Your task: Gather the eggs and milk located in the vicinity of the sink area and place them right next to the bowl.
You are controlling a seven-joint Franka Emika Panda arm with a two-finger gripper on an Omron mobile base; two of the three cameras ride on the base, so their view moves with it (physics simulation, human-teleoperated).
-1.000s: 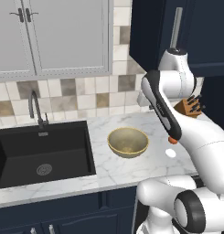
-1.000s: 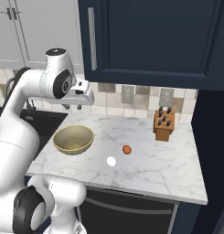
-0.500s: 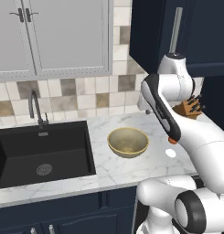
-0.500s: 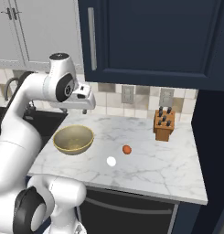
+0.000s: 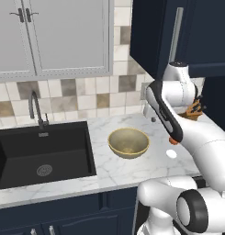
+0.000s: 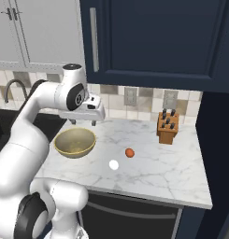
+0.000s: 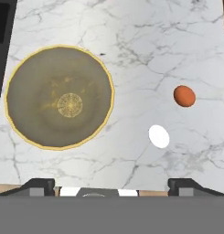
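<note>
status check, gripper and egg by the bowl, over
Gripper open, empty, high over counter. White egg on marble right of bowl, apart from it. Orange-brown egg beside it. Nothing blocking.

A small orange-red egg (image 6: 129, 152) lies on the marble surface (image 6: 162, 168) below the gripper (image 6: 83, 123), with a wooden knife block (image 6: 166, 127) farther off.
</note>
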